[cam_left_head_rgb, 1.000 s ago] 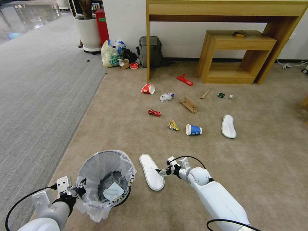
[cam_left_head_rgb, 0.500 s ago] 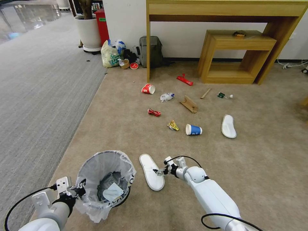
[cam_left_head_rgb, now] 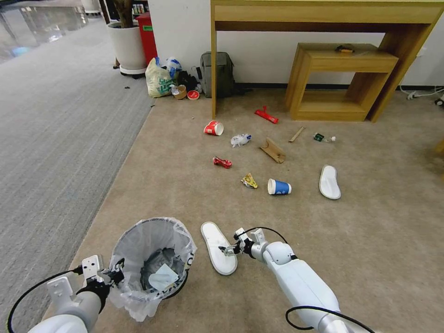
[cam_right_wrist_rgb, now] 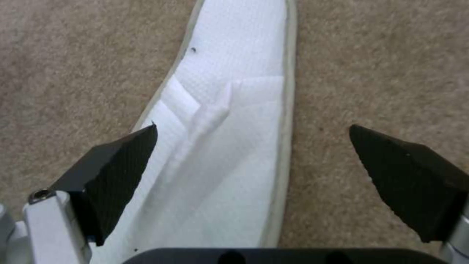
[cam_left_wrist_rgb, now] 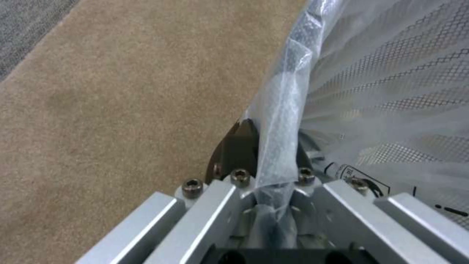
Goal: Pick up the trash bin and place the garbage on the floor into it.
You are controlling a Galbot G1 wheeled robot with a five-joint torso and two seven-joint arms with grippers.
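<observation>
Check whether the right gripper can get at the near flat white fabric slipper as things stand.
Probably yes: the right gripper hangs open over the near flat white fabric slipper, its black fingers either side, nothing between.

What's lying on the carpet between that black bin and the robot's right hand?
A white slipper lies between the trash bin and the right tool, seen in the head view.
</observation>
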